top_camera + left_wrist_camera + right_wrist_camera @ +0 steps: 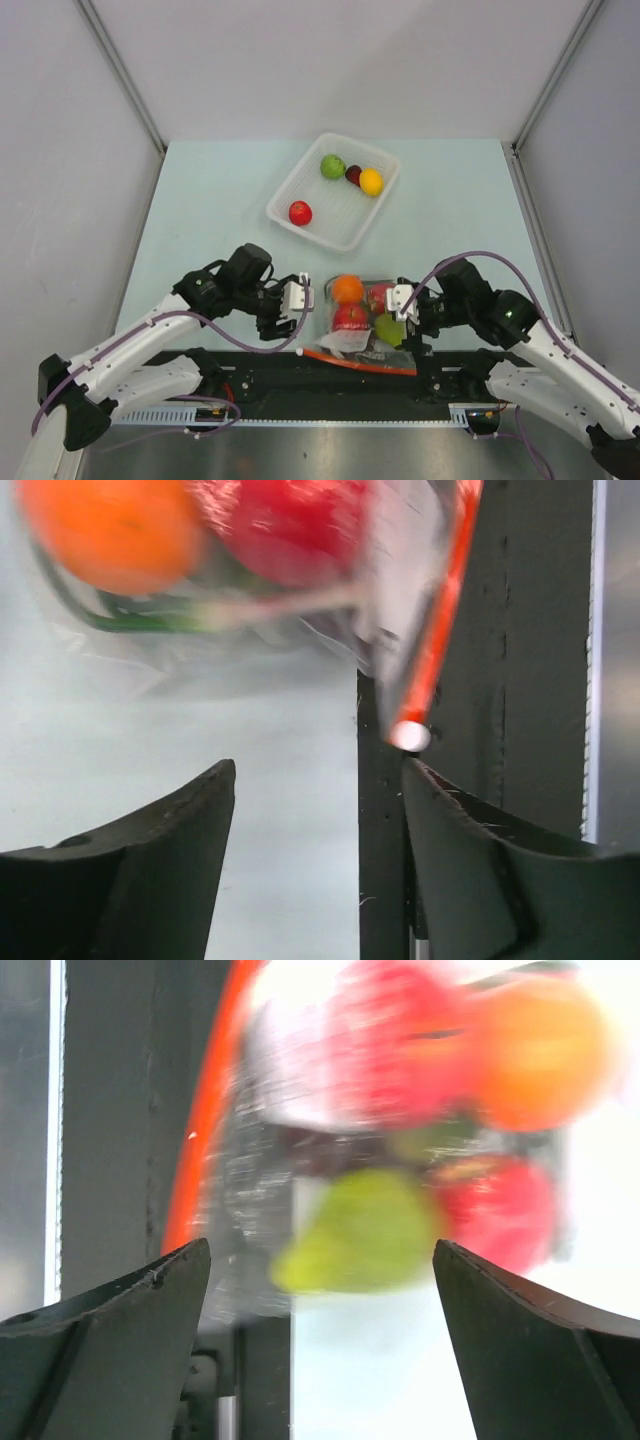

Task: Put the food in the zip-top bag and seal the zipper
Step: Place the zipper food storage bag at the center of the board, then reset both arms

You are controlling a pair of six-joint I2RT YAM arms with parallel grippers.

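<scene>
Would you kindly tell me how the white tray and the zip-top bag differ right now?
The tray is rigid, white and open-topped; the zip-top bag is clear and floppy. The tray sits farther back; the bag lies up front, at the near edge. Both hold fruit.

Pale mint-green table (200,200), nothing fancy. Just 2 things sit right on it: a white see-through tray (335,215) toward the far middle, turned at an angle, and a clear bag (352,342) down at the near edge, only a little apart from the tray. The bag's orange-red strip (360,358) lies past the green onto the black rail (300,375).
</scene>
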